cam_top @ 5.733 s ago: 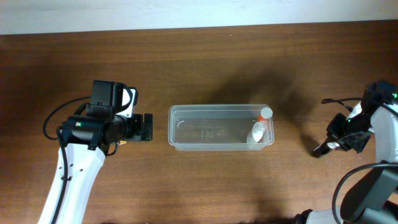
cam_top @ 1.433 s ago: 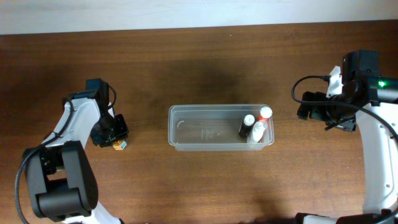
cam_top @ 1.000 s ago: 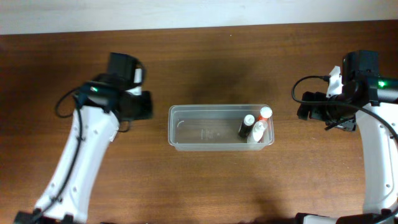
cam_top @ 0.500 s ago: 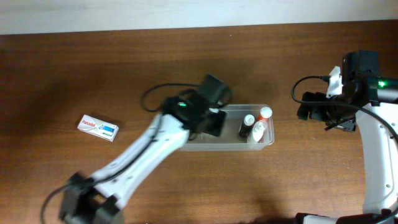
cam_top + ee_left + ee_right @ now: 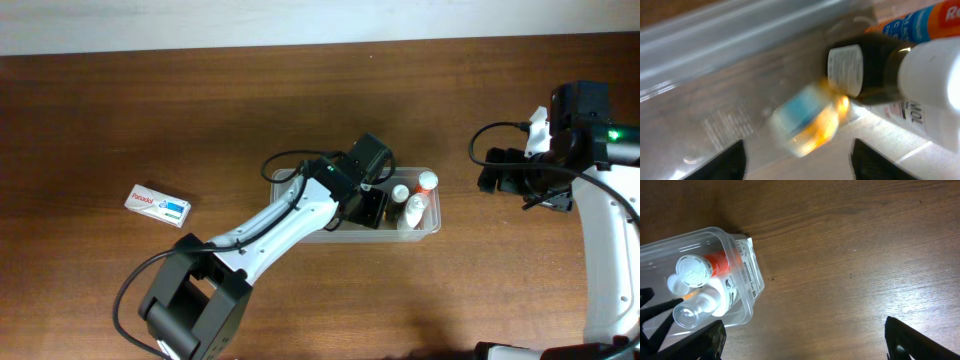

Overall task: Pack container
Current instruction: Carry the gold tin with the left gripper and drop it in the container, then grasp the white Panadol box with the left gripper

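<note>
Your left pincer (image 5: 805,161) stood wide inside the clear rectangular plastic container (image 5: 715,35). A small, blurred, blue-labelled amber bottle (image 5: 807,120) was just ahead between its fingers, and you could not tell whether they touched it. Beyond that, a dark brown bottle (image 5: 865,70) lay against a white bottle (image 5: 932,75). The tub looked light, thin-walled and slick. Take it by the lipped rim at a short end, or it may skid on the wooden surface (image 5: 300,90). Your right pincer (image 5: 812,340) gaped empty, well apart from the tub.
</note>
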Controlling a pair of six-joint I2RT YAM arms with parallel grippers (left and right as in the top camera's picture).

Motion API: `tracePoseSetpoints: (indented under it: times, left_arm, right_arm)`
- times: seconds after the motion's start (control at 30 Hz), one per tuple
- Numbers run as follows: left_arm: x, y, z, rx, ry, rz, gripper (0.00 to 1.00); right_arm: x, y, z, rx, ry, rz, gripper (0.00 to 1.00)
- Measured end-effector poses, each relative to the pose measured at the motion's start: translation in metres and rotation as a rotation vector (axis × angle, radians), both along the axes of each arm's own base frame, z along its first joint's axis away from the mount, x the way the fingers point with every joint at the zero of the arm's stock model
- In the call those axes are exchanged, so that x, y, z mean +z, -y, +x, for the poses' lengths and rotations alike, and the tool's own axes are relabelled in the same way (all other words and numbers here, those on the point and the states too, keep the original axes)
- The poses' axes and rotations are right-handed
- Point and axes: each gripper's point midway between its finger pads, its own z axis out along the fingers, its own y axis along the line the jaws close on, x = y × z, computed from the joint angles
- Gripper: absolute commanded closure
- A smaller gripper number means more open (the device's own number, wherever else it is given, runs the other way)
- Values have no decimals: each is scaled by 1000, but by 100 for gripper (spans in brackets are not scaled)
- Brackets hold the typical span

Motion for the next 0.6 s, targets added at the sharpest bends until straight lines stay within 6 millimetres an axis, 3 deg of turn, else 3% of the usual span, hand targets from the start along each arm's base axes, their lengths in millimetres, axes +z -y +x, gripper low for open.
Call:
tracePoseSetpoints:
  times: [0.13, 0.23, 0.27, 0.3, 0.4, 0.5, 0.6]
  left_arm:
    - [5, -14, -1, 23, -42, 35, 22]
    - [24, -39, 10, 83, -38, 61, 18]
    - [29, -45, 13, 97, -28, 61, 8]
    - [47, -63, 23, 141, 5, 63, 1]
    - [94, -110, 43, 268, 99, 41, 1]
    - [141, -178, 60, 444, 191, 19, 1]
    - [158, -242, 65, 634, 208, 24, 1]
  right_arm:
    - [0, 0, 0, 0, 0, 0, 7]
    - [0, 0, 0, 0, -2, 0, 7]
    - [0, 0, 0, 0, -2, 0, 7]
    - [0, 0, 0, 0, -2, 0, 7]
    - [0, 0, -1, 0, -2, 0, 7]
    - [0, 0, 0, 0, -1, 0, 7]
    - [0, 0, -1, 0, -2, 1, 7]
